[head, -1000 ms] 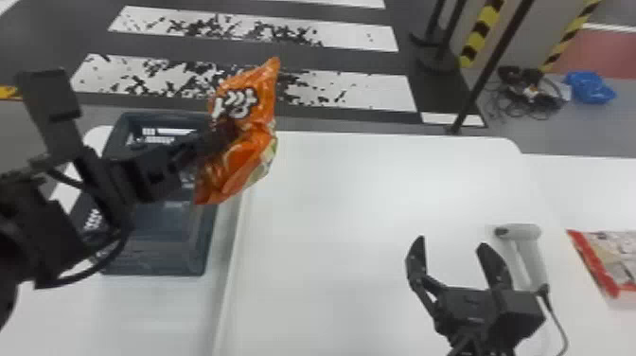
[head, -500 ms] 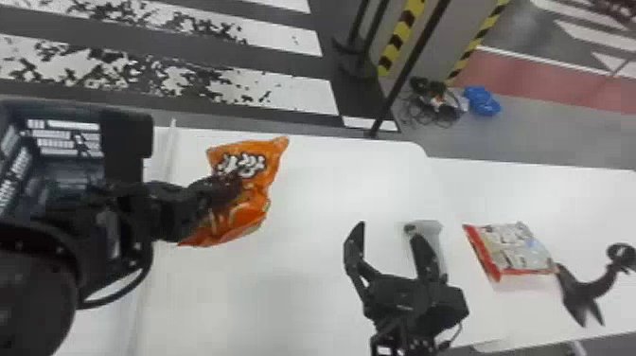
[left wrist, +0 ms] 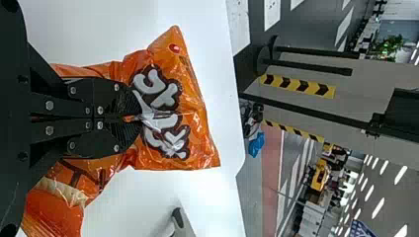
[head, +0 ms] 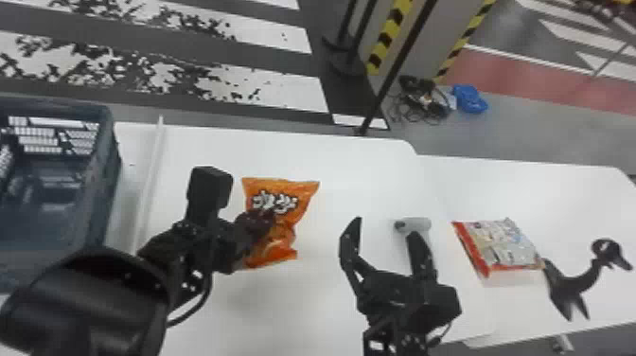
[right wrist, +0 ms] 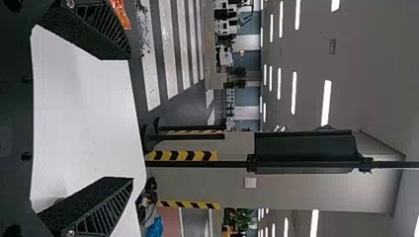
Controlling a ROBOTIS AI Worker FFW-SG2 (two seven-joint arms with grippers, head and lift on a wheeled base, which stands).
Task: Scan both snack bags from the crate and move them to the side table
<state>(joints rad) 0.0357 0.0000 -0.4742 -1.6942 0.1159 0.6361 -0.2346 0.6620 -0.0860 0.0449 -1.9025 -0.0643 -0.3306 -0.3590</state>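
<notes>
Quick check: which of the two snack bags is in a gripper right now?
The orange bag, with the left gripper closed on it; the other bag, pale with a red edge, lies on the side table.

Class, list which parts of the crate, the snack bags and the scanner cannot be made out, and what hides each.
- Crate: left part, cut off by the head view's left edge.
- Orange snack bag: middle, behind the left gripper in the left wrist view.
- Scanner: lower part, behind the right gripper in the head view.
- Flat snack bag: underside, facing down in the head view.
</notes>
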